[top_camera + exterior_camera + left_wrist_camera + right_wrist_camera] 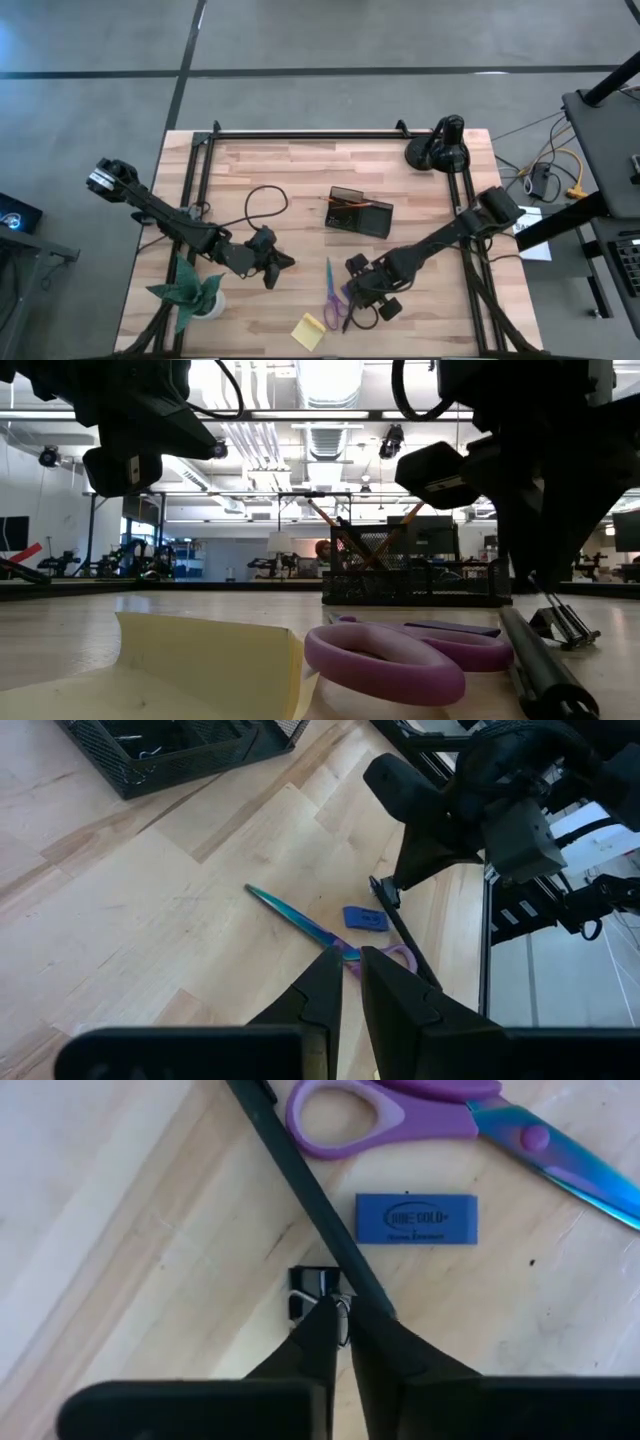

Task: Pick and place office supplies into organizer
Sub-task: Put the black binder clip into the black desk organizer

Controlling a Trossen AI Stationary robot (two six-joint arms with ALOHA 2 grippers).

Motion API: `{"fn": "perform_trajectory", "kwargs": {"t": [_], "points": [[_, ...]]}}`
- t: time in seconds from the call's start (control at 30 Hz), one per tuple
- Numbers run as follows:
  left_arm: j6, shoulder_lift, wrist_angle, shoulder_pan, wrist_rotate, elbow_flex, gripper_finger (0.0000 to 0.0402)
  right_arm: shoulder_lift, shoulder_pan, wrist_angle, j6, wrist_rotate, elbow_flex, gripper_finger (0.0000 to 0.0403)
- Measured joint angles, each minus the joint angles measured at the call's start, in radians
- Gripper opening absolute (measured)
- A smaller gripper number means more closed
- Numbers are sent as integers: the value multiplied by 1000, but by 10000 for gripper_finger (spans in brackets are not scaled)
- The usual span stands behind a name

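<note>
My right gripper point(341, 1318) points steeply down at the table's near right and is shut on a small black clip point(309, 1292). The clip lies beside a black pen point(300, 1180). Next to them lie a small purple-blue piece point(416, 1218) and purple-handled scissors point(333, 295), flat on the wood. A yellow sticky-note pad point(308, 331) lies near the front edge. The dark organizer point(360, 212) stands mid-table with orange pencils leaning inside it. My left gripper point(287, 263) hovers shut left of the scissors, holding nothing. My right gripper pinches the clip's thin wire handle point(340, 1302) between its two fingertips, coming from above and pointing steeply down. The clip's black body point(548, 622) sits low at the table beside the pen. Whether one finger also touches the pen's end, I cannot tell.
A green paper plant point(190, 290) stands at the near left corner. A round black lamp base point(437, 150) sits at the far right. A black cable point(262, 205) loops left of the organizer. Black frame rails run along the table's left, right and far edges.
</note>
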Motion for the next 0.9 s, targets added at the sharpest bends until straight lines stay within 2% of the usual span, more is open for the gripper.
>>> {"fn": "perform_trajectory", "kwargs": {"t": [0.13, 0.4, 0.57, 0.7, 0.9], "points": [[0, 0, -1, 0, 0, 0, 25, -2, 2, -8, 5, 36, 1, 10], [0, 0, -1, 1, -1, 0, 25, -63, -14, -48, 5, 315, 9, 7], [0, 0, -1, 13, -1, 0, 25, -100, -91, -31, 24, 491, 30, 7], [0, 0, -2, 25, -1, 0, 25, -94, -207, -11, 60, 510, 28, 8], [0, 0, -1, 27, -1, 0, 25, -64, -327, -9, -7, 507, 23, 8]]}}
